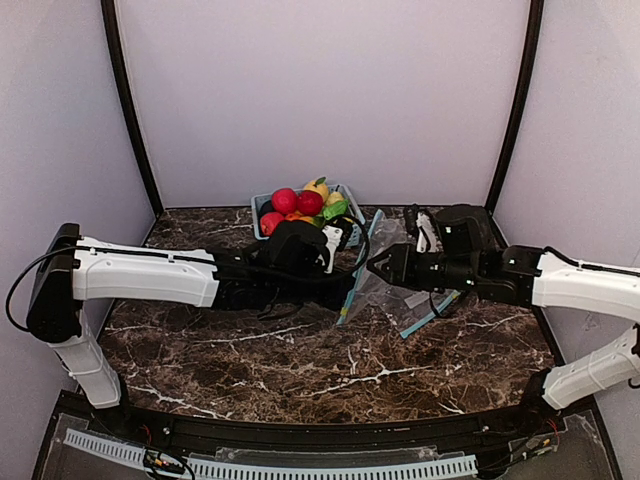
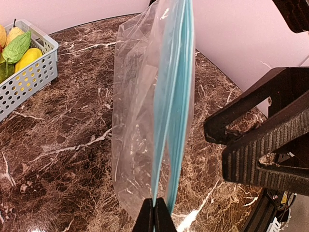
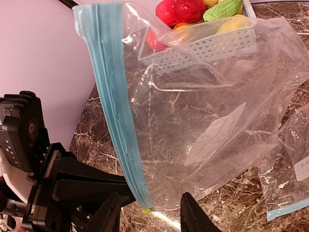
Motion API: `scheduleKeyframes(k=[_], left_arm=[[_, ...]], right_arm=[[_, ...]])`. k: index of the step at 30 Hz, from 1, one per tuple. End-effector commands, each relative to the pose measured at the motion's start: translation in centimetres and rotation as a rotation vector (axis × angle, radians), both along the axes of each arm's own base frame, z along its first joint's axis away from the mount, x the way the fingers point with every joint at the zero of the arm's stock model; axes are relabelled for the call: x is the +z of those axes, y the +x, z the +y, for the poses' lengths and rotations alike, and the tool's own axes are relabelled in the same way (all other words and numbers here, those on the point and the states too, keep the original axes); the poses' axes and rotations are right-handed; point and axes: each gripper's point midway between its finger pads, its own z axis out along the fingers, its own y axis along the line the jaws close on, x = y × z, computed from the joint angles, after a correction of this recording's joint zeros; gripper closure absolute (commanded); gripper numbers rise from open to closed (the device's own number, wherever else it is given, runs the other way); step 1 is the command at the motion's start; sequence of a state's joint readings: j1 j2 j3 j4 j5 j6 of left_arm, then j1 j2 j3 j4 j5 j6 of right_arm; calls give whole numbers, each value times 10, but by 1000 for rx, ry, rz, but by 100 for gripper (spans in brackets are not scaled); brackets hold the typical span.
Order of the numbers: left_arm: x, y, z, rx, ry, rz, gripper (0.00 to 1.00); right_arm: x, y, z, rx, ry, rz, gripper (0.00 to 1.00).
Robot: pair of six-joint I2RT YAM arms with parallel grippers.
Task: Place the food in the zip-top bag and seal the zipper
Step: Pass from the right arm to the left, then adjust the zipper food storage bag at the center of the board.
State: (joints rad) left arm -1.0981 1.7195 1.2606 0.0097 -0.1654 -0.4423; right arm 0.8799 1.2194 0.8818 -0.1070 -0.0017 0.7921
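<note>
Reaching in from the left across the marble table point(image 1: 300, 370), the left arm ends near the middle. There the left gripper point(image 2: 154, 218) is clenched on the zipper point(image 2: 176, 96). Its own camera shows the two black fingertips pressed together with one end of the light-blue strip pinched between them.

Behind that arm, at the back of the table, stands the basket point(image 1: 260, 207). It is heaped with the food point(image 1: 285, 200): red round pieces, yellow ones and a green one on top. None of the food is in the bag point(image 2: 137, 121).

The bag is held up on edge just in front of the basket, between the two grippers. In the top view its zipper runs as a tilted blue line, and the crinkled clear body spreads toward the right arm. A white label point(image 3: 215, 137) shows on its side. Whether its lowest corner touches the table, and whether the mouth is pressed shut along its length, cannot be told.

The right gripper point(image 3: 149, 220) is released. Its fingers point(image 3: 193, 217) stand apart on either side of the zipper's near corner, and neither is touching it.

Further right, a second bag point(image 1: 432, 308) lies flat on the table beneath the right arm, with its blue strip along the front edge.
</note>
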Motion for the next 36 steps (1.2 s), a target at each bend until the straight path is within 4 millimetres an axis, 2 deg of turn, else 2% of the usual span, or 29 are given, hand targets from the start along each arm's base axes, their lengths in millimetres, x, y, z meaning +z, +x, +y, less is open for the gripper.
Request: scheduleKeyframes(k=[1, 12, 18, 22, 28, 36], left_arm=[[2, -1, 2, 14, -2, 9, 99], [-1, -5, -6, -16, -25, 28, 99], [-2, -5, -6, -17, -23, 32, 99], [-3, -6, -6, -17, -23, 36, 99], [-3, -5, -4, -11, -28, 36, 99], [-5, -7, -1, -5, -32, 45, 99]], right_arm=[[-7, -3, -10, -9, -57, -34, 59], [-10, -1, 20, 85, -93, -58, 52], [-13, 2, 26, 93, -104, -60, 50], [-21, 9, 19, 34, -140, -48, 59], [-29, 19, 10, -28, -207, -43, 64], [-39, 26, 5, -68, -254, -39, 77]])
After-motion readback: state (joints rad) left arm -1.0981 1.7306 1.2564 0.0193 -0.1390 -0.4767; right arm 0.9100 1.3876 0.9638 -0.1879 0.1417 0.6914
